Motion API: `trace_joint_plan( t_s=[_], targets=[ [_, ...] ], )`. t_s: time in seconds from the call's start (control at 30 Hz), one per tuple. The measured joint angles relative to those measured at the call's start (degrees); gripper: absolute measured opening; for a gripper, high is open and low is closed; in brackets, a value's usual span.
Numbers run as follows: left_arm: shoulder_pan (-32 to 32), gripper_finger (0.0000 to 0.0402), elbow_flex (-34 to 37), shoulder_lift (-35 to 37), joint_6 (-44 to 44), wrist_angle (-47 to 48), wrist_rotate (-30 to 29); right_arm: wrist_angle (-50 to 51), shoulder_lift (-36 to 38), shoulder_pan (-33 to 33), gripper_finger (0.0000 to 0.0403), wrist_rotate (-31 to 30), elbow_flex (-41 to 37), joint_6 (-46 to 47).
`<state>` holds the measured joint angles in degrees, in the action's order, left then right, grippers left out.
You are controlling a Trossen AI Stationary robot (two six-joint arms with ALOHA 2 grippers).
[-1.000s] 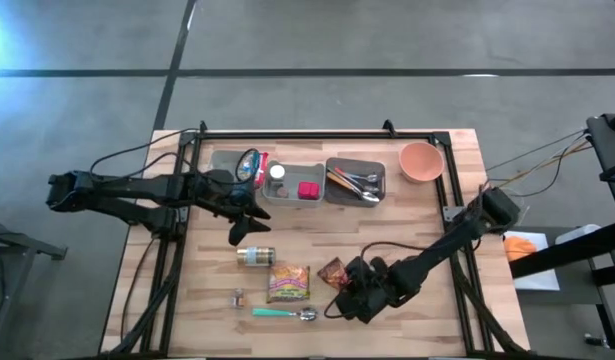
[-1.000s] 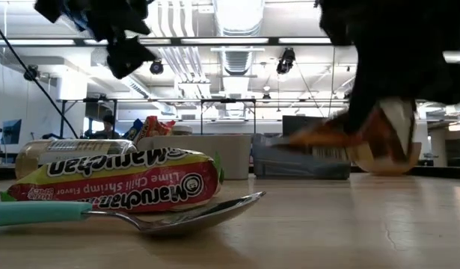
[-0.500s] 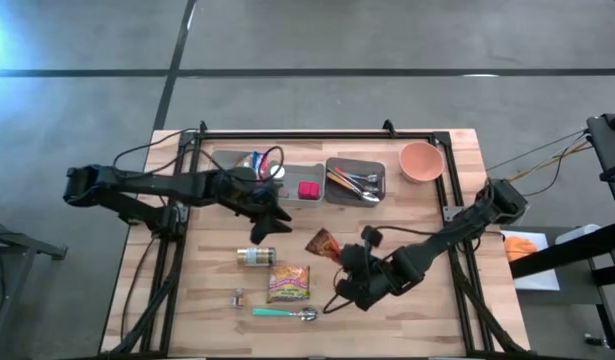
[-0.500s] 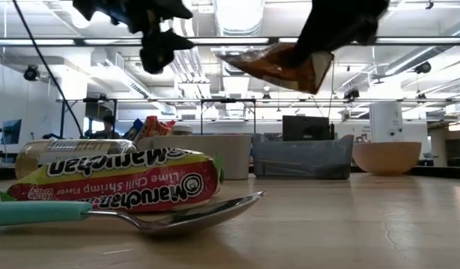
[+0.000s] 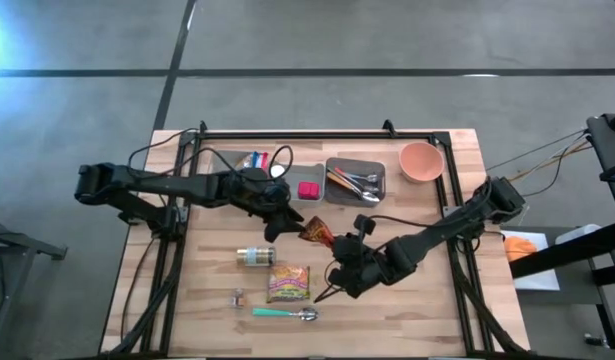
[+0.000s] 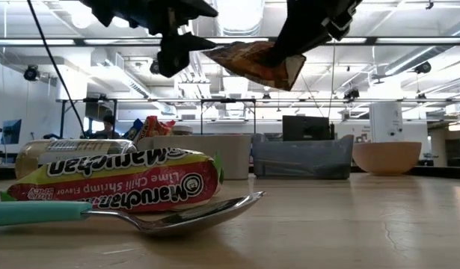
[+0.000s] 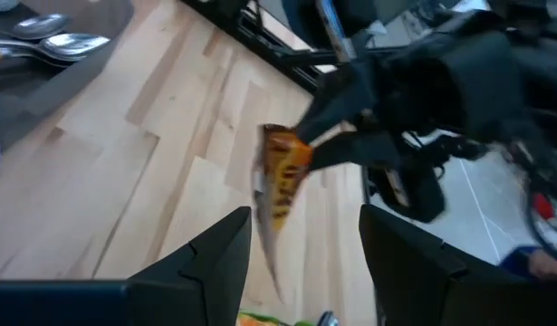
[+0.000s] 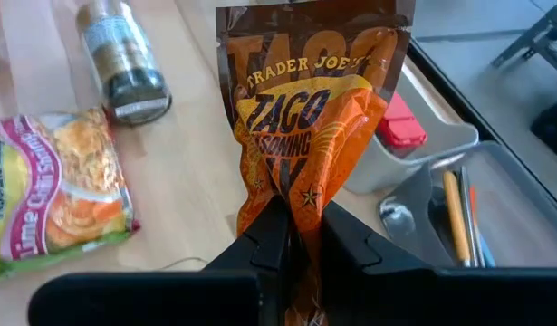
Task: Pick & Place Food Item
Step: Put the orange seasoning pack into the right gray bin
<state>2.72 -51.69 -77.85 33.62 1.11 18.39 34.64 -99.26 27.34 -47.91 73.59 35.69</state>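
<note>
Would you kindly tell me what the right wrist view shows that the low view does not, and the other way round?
Only the right wrist view shows the red block in the grey bin, the utensils in the dark tray and the "Taco Seasoning" lettering.

Only the low view shows the left end effector open beside the packet, the teal-handled metal spoon and the peach-coloured bowl.

Both show the orange-brown seasoning packet gripped aloft by the right end effector, the noodle soup packet and the spice jar.
</note>
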Motion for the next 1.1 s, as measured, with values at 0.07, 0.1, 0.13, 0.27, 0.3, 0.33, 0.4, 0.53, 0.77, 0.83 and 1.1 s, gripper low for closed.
trace_joint_plan(
  t_s=[0.07,0.1,0.13,0.27,0.3,0.33,0.4,0.53,0.77,0.83,1.1],
  targets=[
    [0.02,0.0210,0.36,-0.09,0.61,-0.56,-0.65,-1.15,0.00,-0.07,0.0029,-0.11,0.34,-1.06],
    [0.04,0.0210,0.38,-0.44,0.75,-1.42,-0.67,-1.26,0.01,-0.07,0.0029,-0.16,0.59,-1.42],
    [0.04,0.0210,0.19,-0.65,0.77,-1.72,-0.76,-1.06,0.04,-0.08,0.0029,-0.17,0.83,-1.97],
    [0.04,0.0210,0.22,-1.50,0.88,-1.71,-0.78,-1.12,0.09,-0.14,0.0029,-0.17,1.70,-2.93],
    [0.07,0.0210,0.29,-1.52,0.93,-1.54,-0.81,-1.09,0.11,-0.19,0.0029,-0.18,1.88,-3.14],
    [0.07,0.0210,0.29,-1.77,0.93,-1.66,-0.92,-1.21,0.11,-0.25,0.0029,-0.18,2.04,-3.22],
    [0.09,0.0210,0.17,-2.12,0.93,-1.89,-1.02,-1.10,0.11,-0.36,0.0029,-0.19,2.21,-3.38],
    [0.09,0.0210,0.16,-2.52,0.92,-2.45,-1.22,-1.31,0.11,-0.80,0.0028,-0.20,2.65,-4.49],
    [0.09,0.0210,0.23,-2.57,-0.78,-2.65,-1.21,-5.19,0.11,-1.23,0.0028,-0.23,2.68,-9.11],
    [0.09,0.0210,0.23,-2.57,-1.31,-2.70,-1.21,-5.92,0.11,-1.48,0.0028,-0.21,2.68,-9.66],
    [0.09,0.0172,0.28,-2.57,-5.38,-2.68,-0.78,-6.81,0.11,-2.24,0.0027,-0.23,2.58,-10.42]
  ],
)
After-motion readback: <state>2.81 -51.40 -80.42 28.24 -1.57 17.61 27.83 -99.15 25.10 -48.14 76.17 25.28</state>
